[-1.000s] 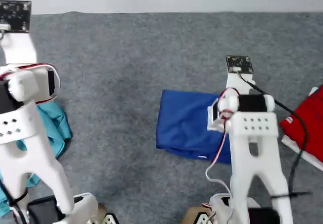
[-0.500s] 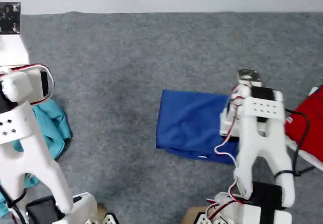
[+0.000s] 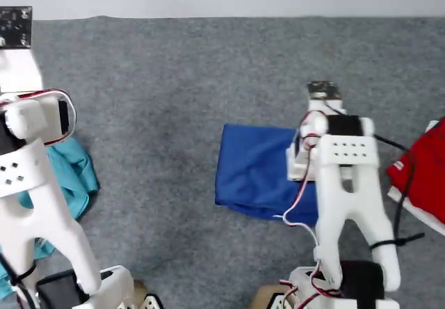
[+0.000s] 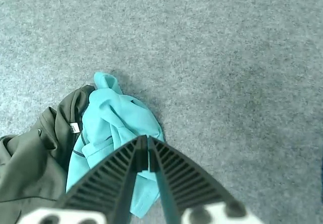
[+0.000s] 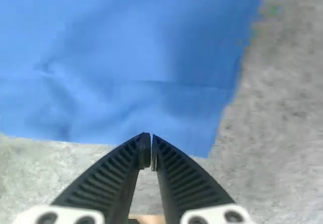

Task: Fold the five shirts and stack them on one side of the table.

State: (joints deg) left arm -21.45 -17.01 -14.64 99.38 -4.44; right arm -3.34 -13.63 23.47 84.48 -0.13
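Blue shirt [image 3: 259, 175] lies folded into a rough rectangle right of the middle of the grey tabletop [image 3: 174, 72], nearer the front edge. The right arm [image 3: 344, 177] stands over its right part. Right gripper [image 5: 151, 146] has its fingers pressed together with nothing between them, and its tip hangs over the shirt's hem where cloth meets bare tabletop. Red shirt [image 3: 423, 166] sits at the right edge with a white layer [image 3: 410, 206] under it; can't tell what that is. Teal shirt [image 4: 113, 133] is crumpled at the left edge, touching and partly overlapping a dark olive shirt [image 4: 33, 156]. Left gripper [image 4: 148, 151] is above the teal one, fingers also closed tight and empty. Judgement: blue looks folded but not stacked, and teal and olive are not yet folded.

Risks:
- If the right gripper comes down closed, it would shove the hem and rumple the fold, so it needs to open first.
- A pinch on the top layer alone would probably peel the fold open on lifting.
- On the left, the two shirts are tangled, so grabbing the teal one may drag the olive one along or bunch both.
- The red stack is close to the right edge, so a careless placement there could push it off.
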